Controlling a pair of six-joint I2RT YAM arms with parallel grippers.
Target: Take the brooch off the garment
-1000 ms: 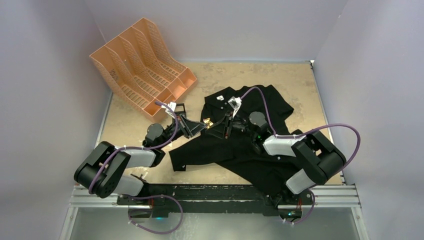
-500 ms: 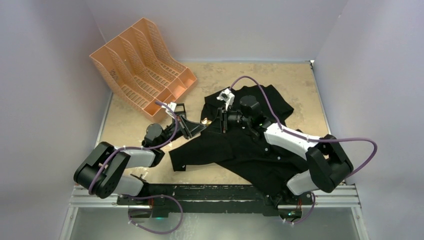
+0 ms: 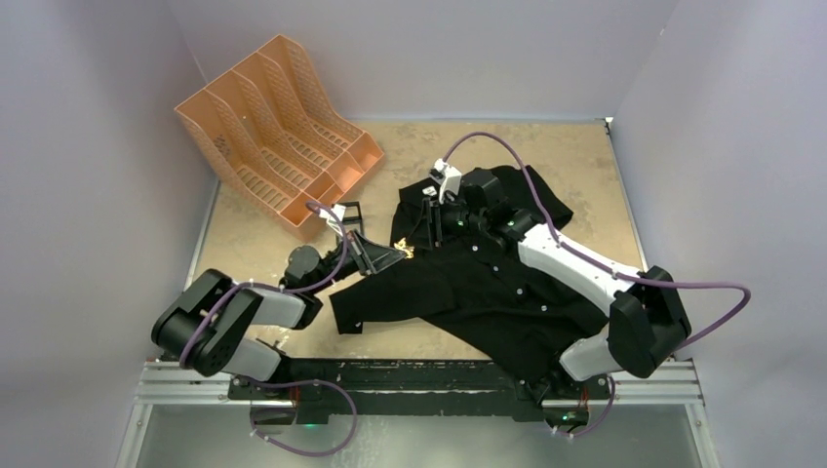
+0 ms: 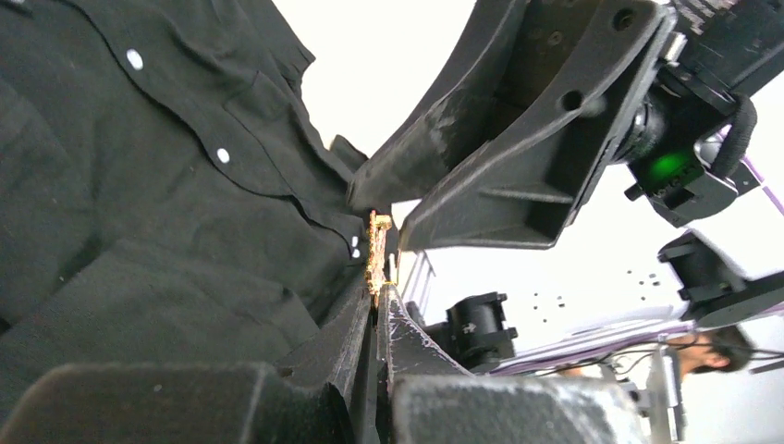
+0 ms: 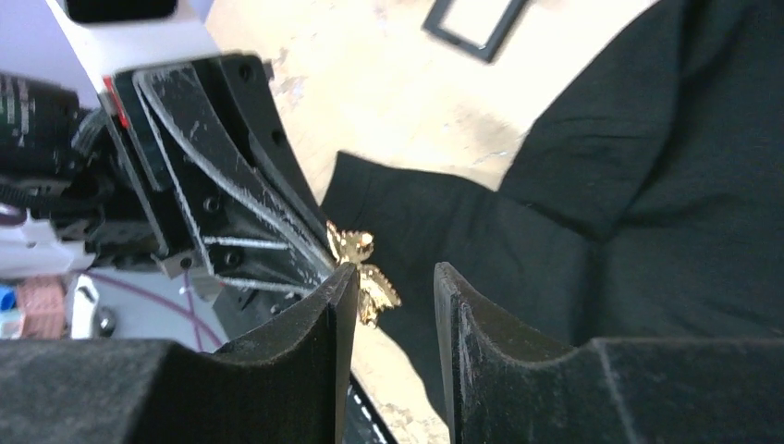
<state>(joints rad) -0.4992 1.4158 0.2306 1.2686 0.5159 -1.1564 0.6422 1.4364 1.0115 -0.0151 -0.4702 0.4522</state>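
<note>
The garment (image 3: 488, 283) is a black shirt with white buttons, spread crumpled over the table's middle. Above its left edge the small gold brooch (image 3: 401, 246) sits pinched in the tips of my left gripper (image 3: 394, 253), which is shut on it. The left wrist view shows the brooch (image 4: 377, 252) edge-on above the closed jaws (image 4: 379, 294), well above the shirt (image 4: 139, 185). It is no longer pinned. My right gripper (image 3: 430, 228) hovers just right of it, open. In its own view the brooch (image 5: 362, 268) lies beside the left fingertip of the empty jaws (image 5: 393, 277).
An orange slotted file tray (image 3: 273, 127) stands at the back left. A small black frame (image 3: 349, 210) lies on the tan table (image 3: 546, 146) between the tray and the shirt. Grey walls close in on the left, back and right.
The right gripper has drawn back from the brooch toward the collar and its jaws have widened slightly. The left gripper has stayed shut on the brooch, barely moving.
</note>
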